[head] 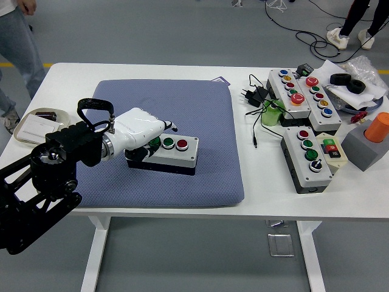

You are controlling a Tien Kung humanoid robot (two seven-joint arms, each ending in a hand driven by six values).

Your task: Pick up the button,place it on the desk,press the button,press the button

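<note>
A grey button box (172, 153) with a black base lies on the blue mat (182, 103). Two green buttons and a red button (182, 144) show on its top. My left hand (146, 129), white with dark fingertips, hovers over the box's left end and partly hides the leftmost green button (154, 143). Its fingers (171, 127) reach out to the right above the box and are loosely spread, not wrapped round it. I cannot tell whether the palm touches the box.
Several other button boxes (307, 155), cables and a plug (255, 94) crowd the table's right side, beside an orange cylinder on a grey block (371, 143). A small tray (33, 125) sits at the left edge. A person's legs (18, 42) stand at the far left.
</note>
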